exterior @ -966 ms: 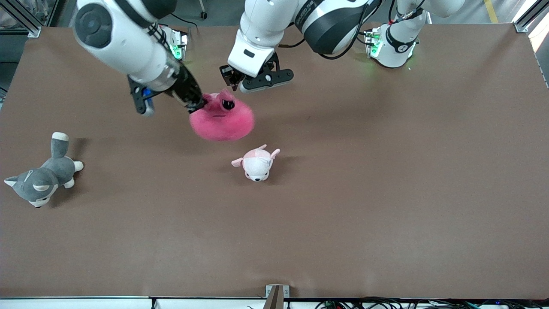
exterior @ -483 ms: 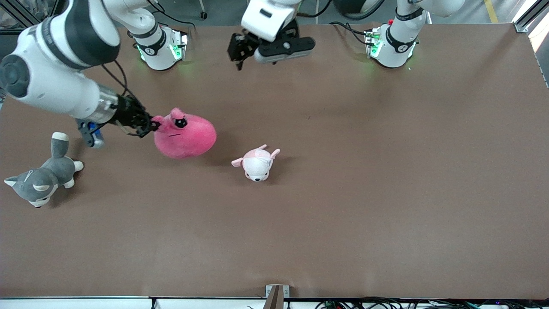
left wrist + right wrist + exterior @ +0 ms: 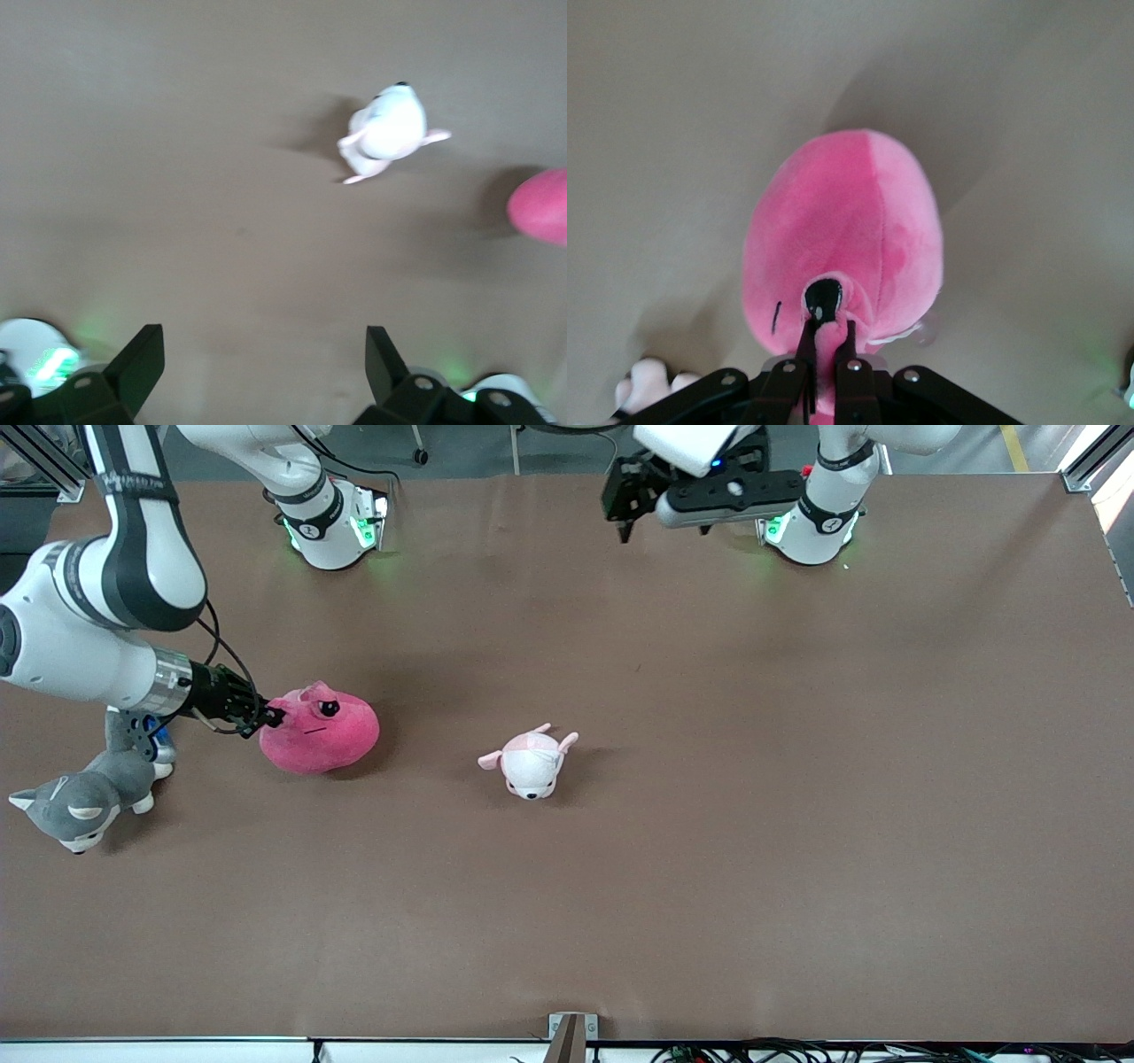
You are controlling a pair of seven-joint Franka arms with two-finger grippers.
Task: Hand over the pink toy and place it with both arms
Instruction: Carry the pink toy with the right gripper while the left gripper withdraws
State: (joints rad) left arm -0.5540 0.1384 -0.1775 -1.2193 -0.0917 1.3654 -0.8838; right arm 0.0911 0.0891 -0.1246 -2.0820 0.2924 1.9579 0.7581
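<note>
Right end effector clenched on a small pink nub at the top of the pink toy, beside one black eye; in the right wrist view, both fingers pressed close together around that nub. Pink toy low over the tabletop toward the right arm's end, shadow close beneath it; contact with the surface not clear. Just beside the right arm's wrist, nearer the front camera, a grey husky, close to the tabletop's edge at that end. Pale puppy lying near the middle, apart from the pink toy, with a bare strip of brown surface between them.

Left end effector released, fingers spread wide, raised over the tabletop's edge near the left arm's base; nothing between the fingers in the left wrist view, only bare surface, with the puppy and a sliver of the pink toy farther off. Wide open surface toward the left arm's end and along the edge nearest the front camera.
</note>
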